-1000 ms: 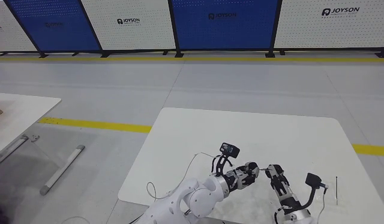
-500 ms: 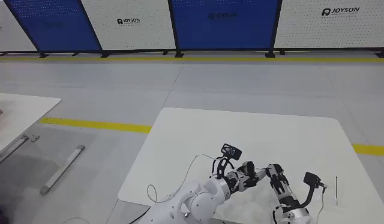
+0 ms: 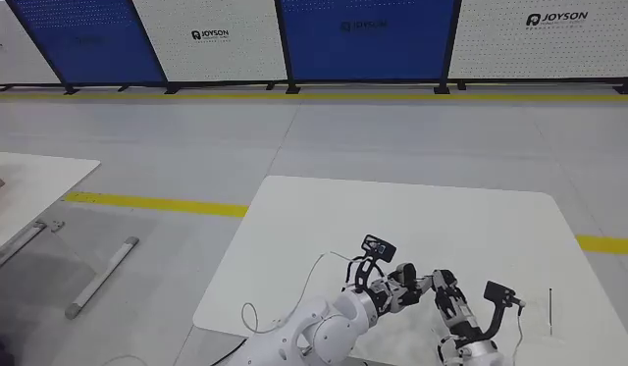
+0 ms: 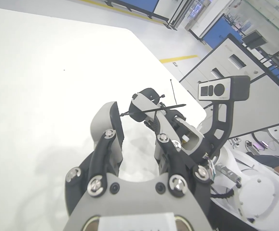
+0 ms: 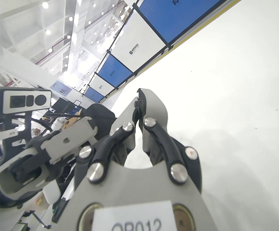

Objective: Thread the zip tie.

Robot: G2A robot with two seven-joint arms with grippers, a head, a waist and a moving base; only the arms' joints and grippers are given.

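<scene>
Left wrist view, working outward from the left gripper (image 4: 137, 121): released, fingers (image 4: 110, 123) spread wide, nothing pinched. Across that gap, a thin black plastic zip tie (image 4: 153, 110), carried clear of the white worktop (image 4: 45, 61), one end just at a left pad, tapered tip pointing away past the right gripper (image 5: 138, 103). Right gripper clenched, pads pressed together, apparently at the strap's head end, though the pinch itself is hard to make out. Both grippers close together above the worktop's near edge, toward its right corner.

Probably very light, smooth and slippery, springy rather than stiff; likely to bow and wander if gripped far from its end. Best taken close behind the tapered tip, flat faces against the pads, for aiming at the head's slot.

Count: two zip ties, one in the air and a second black zip tie (image 4: 174, 92) lying flat by the worktop's right edge; two grippers; one worktop.
</scene>
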